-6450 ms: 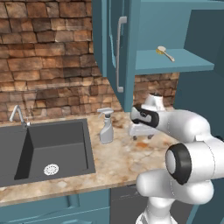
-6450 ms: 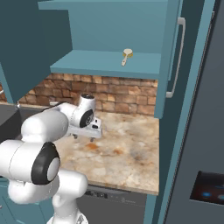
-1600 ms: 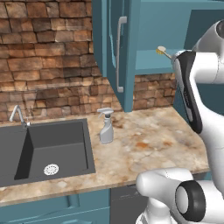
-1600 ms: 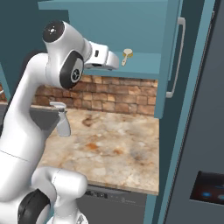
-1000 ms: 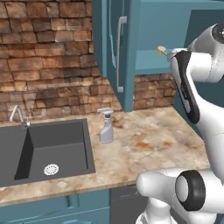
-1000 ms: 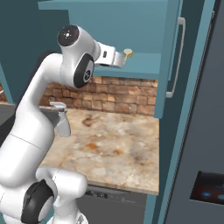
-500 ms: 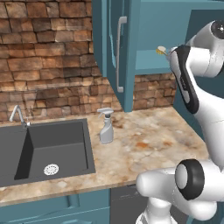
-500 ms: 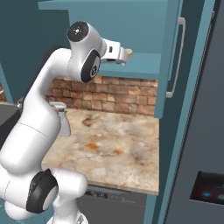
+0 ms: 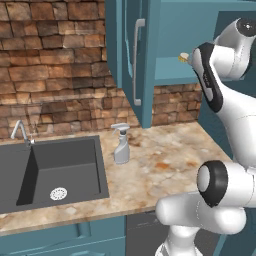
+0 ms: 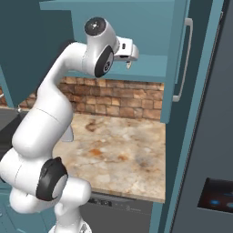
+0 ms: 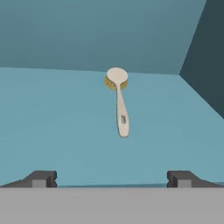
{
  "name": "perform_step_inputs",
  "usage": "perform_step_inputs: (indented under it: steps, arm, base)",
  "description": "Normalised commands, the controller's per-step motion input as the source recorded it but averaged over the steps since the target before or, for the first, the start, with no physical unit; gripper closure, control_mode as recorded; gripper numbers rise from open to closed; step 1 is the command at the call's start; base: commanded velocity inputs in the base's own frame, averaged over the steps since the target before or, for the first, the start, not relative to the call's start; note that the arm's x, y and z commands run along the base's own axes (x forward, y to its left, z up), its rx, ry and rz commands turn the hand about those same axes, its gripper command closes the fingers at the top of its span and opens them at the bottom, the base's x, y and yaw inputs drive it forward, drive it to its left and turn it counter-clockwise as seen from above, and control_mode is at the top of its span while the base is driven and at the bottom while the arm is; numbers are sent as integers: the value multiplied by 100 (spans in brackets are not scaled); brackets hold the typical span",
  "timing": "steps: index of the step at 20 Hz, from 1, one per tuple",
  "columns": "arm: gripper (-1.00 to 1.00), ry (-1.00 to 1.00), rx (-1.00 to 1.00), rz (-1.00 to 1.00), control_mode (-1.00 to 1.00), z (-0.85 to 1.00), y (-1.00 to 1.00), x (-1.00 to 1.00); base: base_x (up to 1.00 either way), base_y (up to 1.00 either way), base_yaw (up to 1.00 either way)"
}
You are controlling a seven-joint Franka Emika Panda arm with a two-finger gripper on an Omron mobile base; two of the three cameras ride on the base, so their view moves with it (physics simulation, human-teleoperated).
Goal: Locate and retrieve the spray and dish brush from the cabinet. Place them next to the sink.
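The dish brush [image 11: 119, 103] lies on the teal shelf [image 11: 52, 131] of the open cabinet [image 9: 150, 60], its yellow-bristled head [image 9: 184, 58] toward the back. My gripper [image 11: 111, 179] is raised to shelf height and faces the brush from the front edge. Its fingertips [image 11: 41, 178] stand wide apart, open and holding nothing, a short way from the handle end. From the right base view, the hand [image 10: 126, 49] sits at the shelf's front edge. The spray [image 9: 121, 145] stands upright on the counter just right of the sink [image 9: 65, 160].
The cabinet's open door with its grey bar handle [image 9: 136, 62] hangs left of the shelf, and a second door with a handle [image 10: 182, 59] is on the right. A chrome faucet [image 9: 20, 131] stands behind the sink. A dark fridge [image 10: 214, 136] borders the speckled counter [image 10: 118, 141].
The arm has risen from beside the spray on the counter to the shelf. Over the last second the hand edged closer to the brush. The spray has not moved.
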Motion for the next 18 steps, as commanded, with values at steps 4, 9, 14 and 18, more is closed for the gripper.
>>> perform_step_inputs:
  steps: [4,9,14,18]
  arm:
    - [-100,0,0,0,-100,-1,-5,35]
    - [-100,0,-3,0,-100,-11,0,39]
    - [-100,3,-2,0,-100,-14,-3,34]
    - [-100,11,0,0,-100,-20,-14,26]
  base:
    - [0,0,0]
    - [0,0,0]
    - [0,0,0]
    - [0,0,0]
